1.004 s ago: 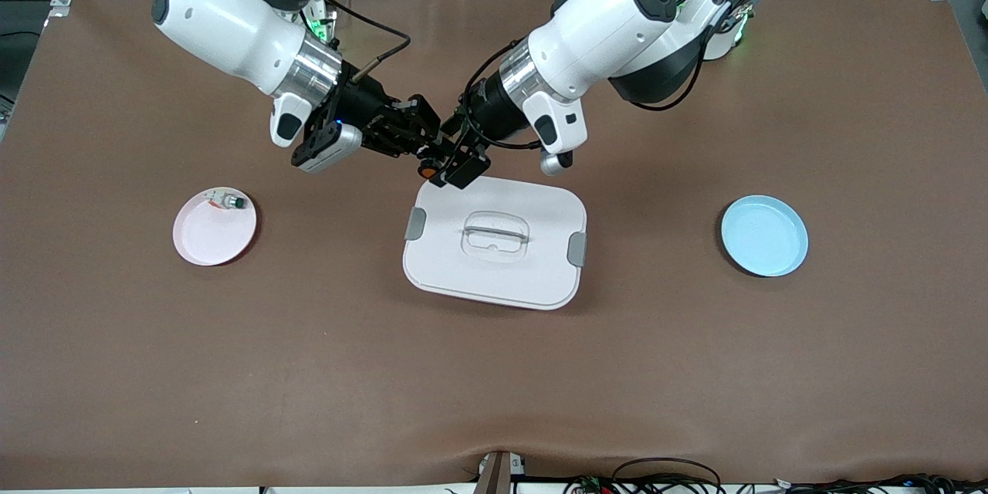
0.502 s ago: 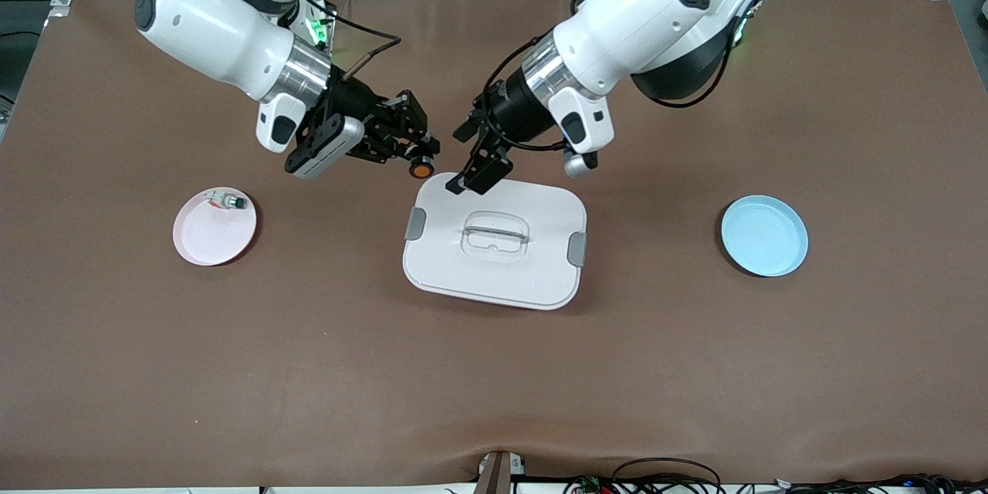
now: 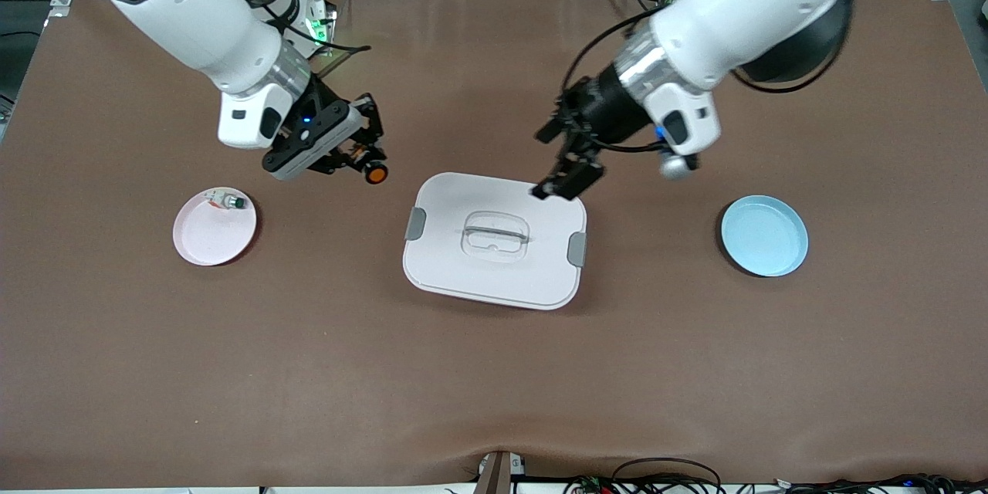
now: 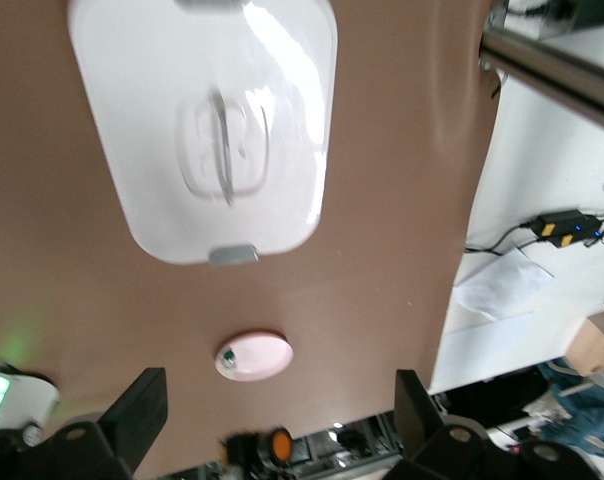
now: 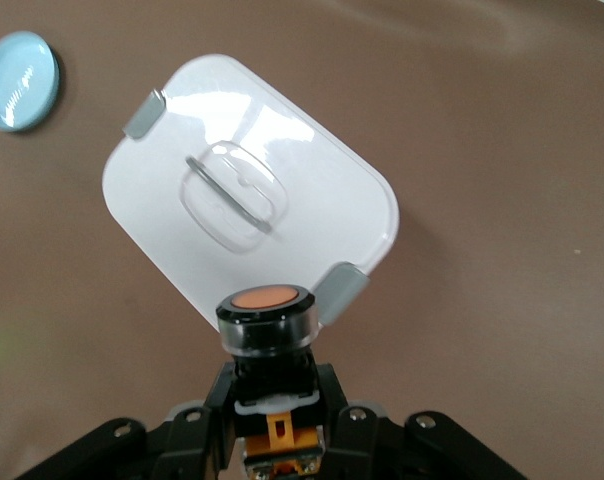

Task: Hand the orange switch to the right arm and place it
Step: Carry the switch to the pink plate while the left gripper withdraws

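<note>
With the orange switch (image 3: 376, 174) clamped between the right gripper (image 3: 364, 167) jaws, cap outward, the carry should run level toward the pink plate (image 3: 202, 242), clearing the green-capped button (image 3: 230, 202). Left gripper (image 3: 566, 174) hangs empty, jaws apart, over the white lidded box (image 3: 494, 278).

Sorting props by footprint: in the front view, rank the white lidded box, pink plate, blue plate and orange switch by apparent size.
1. white lidded box
2. pink plate and blue plate: look alike, unranked
3. orange switch, held aloft, still smallest
</note>
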Controlling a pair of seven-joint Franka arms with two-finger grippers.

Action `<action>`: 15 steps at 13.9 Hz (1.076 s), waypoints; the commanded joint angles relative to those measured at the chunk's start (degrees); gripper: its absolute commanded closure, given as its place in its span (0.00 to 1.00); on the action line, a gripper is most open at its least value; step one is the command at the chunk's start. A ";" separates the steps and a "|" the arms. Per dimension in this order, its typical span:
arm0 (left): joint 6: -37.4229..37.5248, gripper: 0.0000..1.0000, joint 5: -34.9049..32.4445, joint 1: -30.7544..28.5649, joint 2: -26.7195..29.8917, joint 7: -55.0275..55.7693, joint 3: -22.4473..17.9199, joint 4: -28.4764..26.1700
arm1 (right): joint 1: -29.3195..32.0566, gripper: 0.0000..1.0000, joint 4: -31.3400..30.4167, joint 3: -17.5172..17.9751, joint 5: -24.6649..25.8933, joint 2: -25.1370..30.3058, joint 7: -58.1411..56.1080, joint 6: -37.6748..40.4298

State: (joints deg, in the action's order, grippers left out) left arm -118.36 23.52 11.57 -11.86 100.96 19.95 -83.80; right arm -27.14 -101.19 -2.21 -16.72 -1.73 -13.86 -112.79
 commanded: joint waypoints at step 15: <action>25.28 0.00 -24.30 -14.63 1.85 -75.43 -0.09 3.38 | 27.22 1.00 -6.63 0.54 16.99 2.86 -60.56 8.05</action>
State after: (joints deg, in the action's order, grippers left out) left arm -94.25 1.63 -1.02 -10.02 32.16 19.72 -81.12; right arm -2.30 -103.29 -2.82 -0.98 -1.58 -70.81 -101.86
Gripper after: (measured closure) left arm 0.000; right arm 0.648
